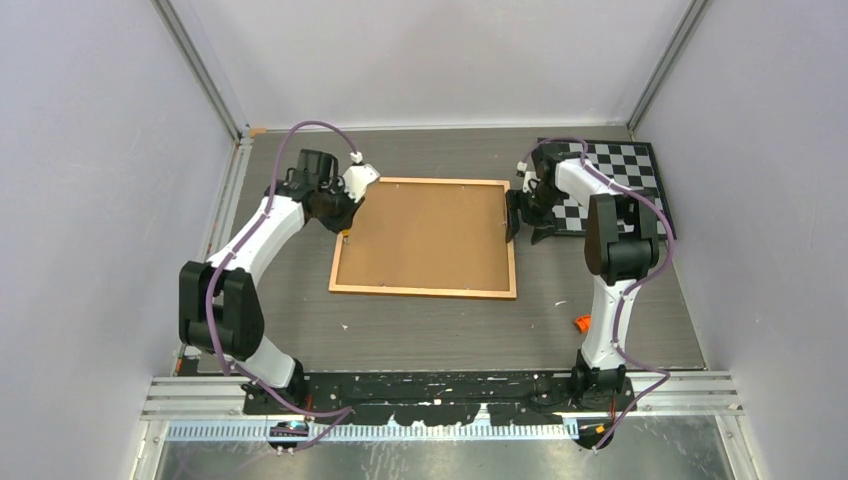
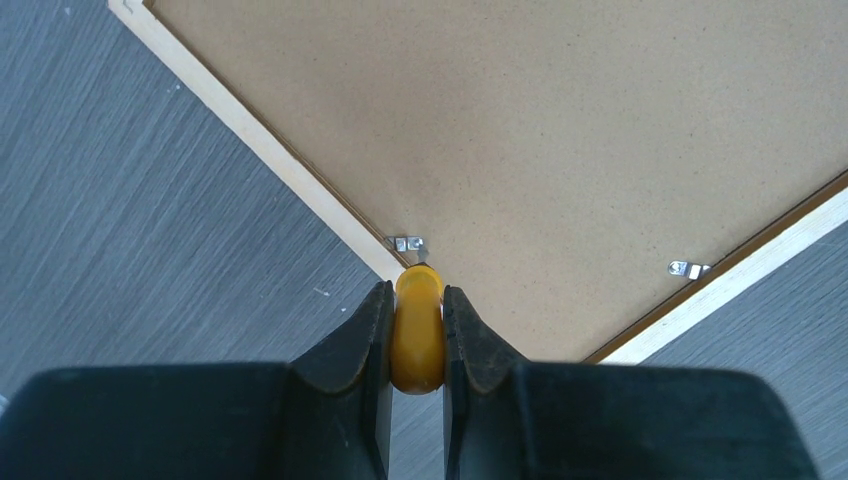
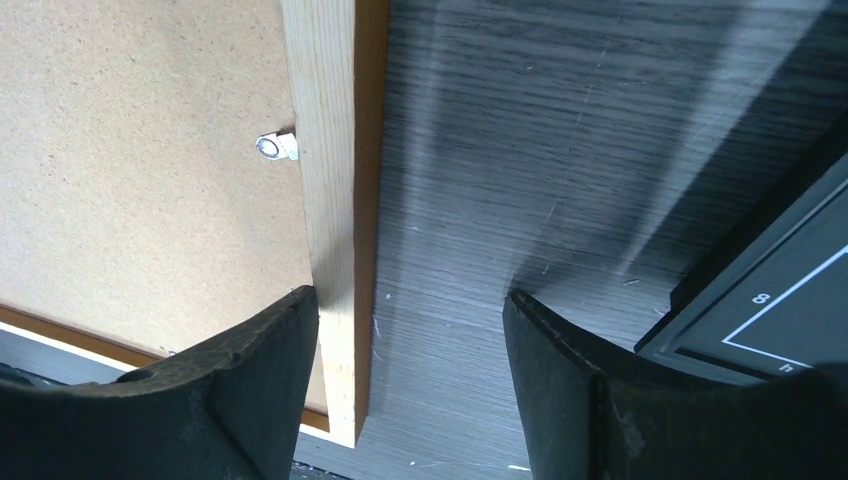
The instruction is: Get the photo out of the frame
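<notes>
The frame point(image 1: 423, 291) lies face down mid-table, its brown fibreboard back point(image 1: 424, 235) up. The photo is hidden beneath that back. My left gripper point(image 1: 345, 228) is at the frame's left edge, shut on a small yellow tool point(image 2: 418, 325). The tool's tip sits at a metal clip point(image 2: 408, 243) by the wooden border point(image 2: 270, 150). My right gripper point(image 3: 410, 300) stands open across the frame's right border point(image 3: 330, 200), about midway along it. One finger point(image 3: 250, 370) is over the back, the other finger point(image 3: 570, 380) over the table. Another clip point(image 3: 276, 147) sits just ahead.
A black-and-white checkerboard point(image 1: 615, 180) lies at the back right, close behind the right gripper; its edge point(image 3: 770, 290) shows in the right wrist view. A small orange object point(image 1: 581, 322) rests by the right arm's base. Enclosure walls stand on three sides.
</notes>
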